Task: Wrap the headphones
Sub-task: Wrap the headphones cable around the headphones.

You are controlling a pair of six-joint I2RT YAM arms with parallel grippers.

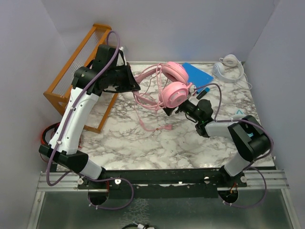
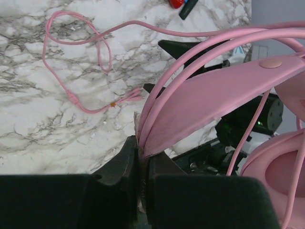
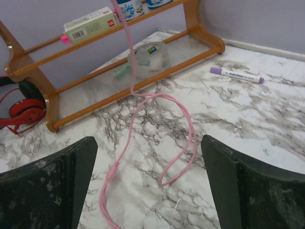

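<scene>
A: Starting at the left, where is the weak spot?

B: The wooden rack (image 1: 56, 97) stands just beside the left arm. The left gripper (image 2: 142, 160) is pressed together on the headband (image 2: 214, 102) of the pink headphones (image 1: 174, 85). The bite looks narrow, right at the band's edge, so a quick swing could probably twist the band out of the jaws.

A: And where are the headphones themselves?

B: They hang above the marble table (image 1: 143, 148), toward its far middle, with the cups turned to the right arm. The pink cable (image 3: 192, 133) drops from them and lies in loose loops on the marble, its plug (image 2: 128, 97) lying free.

A: What could the cable do?

B: If winding begins while those loops cross each other, they may tighten into a knot. The trailing length could also drag toward the rack and catch on it.

A: And further right?

B: The right gripper (image 3: 148, 183) is spread wide with nothing in it, poised over a cable loop. From above it sits just beside the lower ear cup (image 1: 175, 94). A careless reach could bump that cup and pull against the left arm's thin hold. Closing low could trap two strands at once.

A: Anything at the far right?

B: The white headphones (image 1: 228, 67) lie in the back corner, well apart, so little risk there for now
</scene>
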